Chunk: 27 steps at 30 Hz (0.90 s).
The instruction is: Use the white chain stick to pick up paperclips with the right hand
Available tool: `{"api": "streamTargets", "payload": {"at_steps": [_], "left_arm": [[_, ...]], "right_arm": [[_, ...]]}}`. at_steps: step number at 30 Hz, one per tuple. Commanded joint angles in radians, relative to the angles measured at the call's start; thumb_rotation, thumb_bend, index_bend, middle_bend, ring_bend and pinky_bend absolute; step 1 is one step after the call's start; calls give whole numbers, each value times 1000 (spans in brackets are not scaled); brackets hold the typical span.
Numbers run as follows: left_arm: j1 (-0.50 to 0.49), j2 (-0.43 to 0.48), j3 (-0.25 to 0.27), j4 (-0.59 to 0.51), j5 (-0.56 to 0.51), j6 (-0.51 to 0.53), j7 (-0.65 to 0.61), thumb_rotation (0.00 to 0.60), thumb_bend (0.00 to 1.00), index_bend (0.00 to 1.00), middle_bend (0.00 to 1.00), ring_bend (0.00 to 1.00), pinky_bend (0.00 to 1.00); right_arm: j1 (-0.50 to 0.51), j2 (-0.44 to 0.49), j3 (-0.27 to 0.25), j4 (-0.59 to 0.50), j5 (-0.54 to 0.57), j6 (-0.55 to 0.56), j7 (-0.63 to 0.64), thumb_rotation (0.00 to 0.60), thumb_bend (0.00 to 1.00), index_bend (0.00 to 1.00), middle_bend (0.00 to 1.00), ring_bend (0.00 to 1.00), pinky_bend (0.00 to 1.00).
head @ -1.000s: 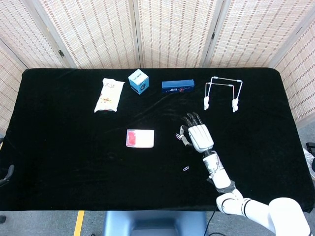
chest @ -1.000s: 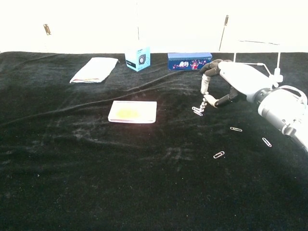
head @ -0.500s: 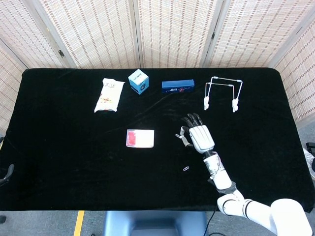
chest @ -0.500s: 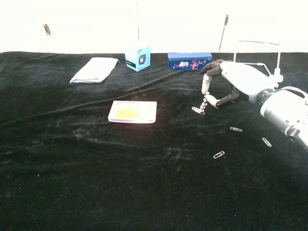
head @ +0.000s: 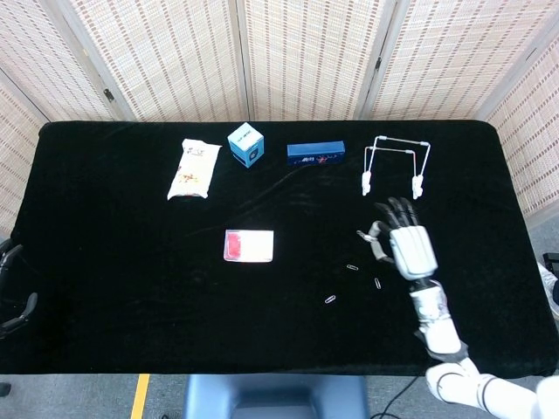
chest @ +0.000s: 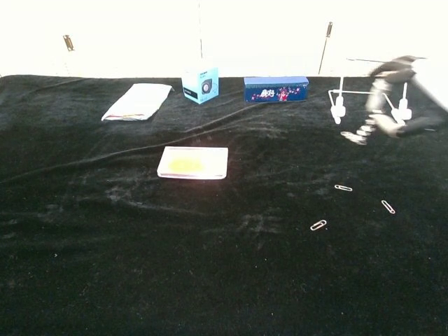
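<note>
My right hand [head: 409, 246] hovers over the table's right side, back up, pinching the short white chain stick [head: 372, 238] between thumb and a finger. In the chest view the right hand [chest: 400, 98] is blurred at the right edge, and the chain stick [chest: 367, 129] hangs from it with a paperclip [chest: 354, 137] clinging to its lower end. Three loose paperclips lie on the black cloth left of the hand: one [head: 353, 267], a second [head: 377, 283] and a third [head: 330, 299]. The left hand is at the table's left edge.
A white wire rack [head: 395, 163] stands just behind the hand. Along the back are a blue box [head: 315, 154], a light-blue cube box [head: 246, 143] and a snack bag [head: 194, 169]. A clear flat case [head: 249, 245] lies mid-table. My dark left hand is at the table's left edge.
My right hand has swung to the right and risen, carrying the chain stick with a paperclip hanging from it. Two paperclips it was covering in the head view now show.
</note>
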Motion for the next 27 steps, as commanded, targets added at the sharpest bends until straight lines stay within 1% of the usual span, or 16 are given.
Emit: {"api": "streamTargets", "payload": {"at_steps": [1, 4, 7, 12, 17, 19, 20, 22, 24, 26, 27], "left_arm": [[-5, -5, 5, -8, 5, -10, 19, 600, 501, 0, 0, 0, 4], [-6, -6, 10, -14, 7, -14, 24, 600, 501, 0, 0, 0, 4], [-5, -7, 11, -16, 7, -12, 28, 600, 501, 0, 0, 0, 4], [-12, -8, 10, -12, 2, -27, 31, 600, 501, 0, 0, 0, 4], [-13, -6, 10, -13, 0, -29, 26, 600, 501, 0, 0, 0, 4], [-12, -4, 11, -12, 2, -27, 24, 600, 501, 0, 0, 0, 4], [-13, -4, 12, -11, 3, -28, 22, 600, 501, 0, 0, 0, 4], [-13, -3, 12, -9, 3, -28, 18, 600, 500, 0, 0, 0, 4], [-13, -3, 11, -8, 2, -28, 15, 600, 500, 0, 0, 0, 4], [-13, -2, 11, -7, 2, -26, 11, 600, 501, 0, 0, 0, 4], [-13, -2, 11, -7, 2, -25, 11, 600, 501, 0, 0, 0, 4]], "right_arm": [[-73, 58, -45, -23, -9, 45, 31, 600, 476, 905, 203, 68, 0], [-118, 75, -80, 4, -23, 61, 61, 600, 477, 905, 202, 116, 0], [-146, 64, -100, 57, -35, 71, 69, 600, 476, 905, 199, 127, 0], [-155, 30, -96, 113, -62, 94, 73, 600, 476, 905, 198, 117, 0], [-151, 15, -87, 121, -75, 91, 52, 600, 476, 905, 198, 126, 0], [-151, 15, -85, 121, -76, 83, 42, 600, 476, 897, 189, 113, 0], [-151, 16, -84, 119, -75, 79, 37, 600, 476, 868, 179, 102, 0], [-151, 19, -80, 115, -69, 66, 26, 600, 476, 772, 157, 82, 0], [-151, 23, -72, 107, -55, 49, 11, 600, 476, 619, 121, 50, 0], [-150, 27, -62, 97, -43, 37, -6, 600, 476, 554, 105, 30, 0], [-150, 28, -58, 95, -39, 34, -12, 600, 476, 551, 102, 23, 0]]}}
